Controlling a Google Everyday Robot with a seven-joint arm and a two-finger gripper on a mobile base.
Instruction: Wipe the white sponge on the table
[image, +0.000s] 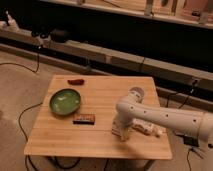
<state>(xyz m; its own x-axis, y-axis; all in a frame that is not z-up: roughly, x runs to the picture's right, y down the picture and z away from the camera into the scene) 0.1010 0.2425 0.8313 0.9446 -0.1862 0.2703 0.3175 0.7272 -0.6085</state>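
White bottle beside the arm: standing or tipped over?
Tipped: the white bottle lies lengthwise on the table, beside the end effector, which is down at the tabletop near the front edge.

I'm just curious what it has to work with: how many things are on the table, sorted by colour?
Green: 1, the bowl.
Red-brown: 1, a small item.
Dark: 1, a packet.
White: 1, a bottle.
Mauve-grey: 1, a round item.
Total: 5 visible on the table.
The gripper is down near the front edge, beside the bottle, and may hide more.
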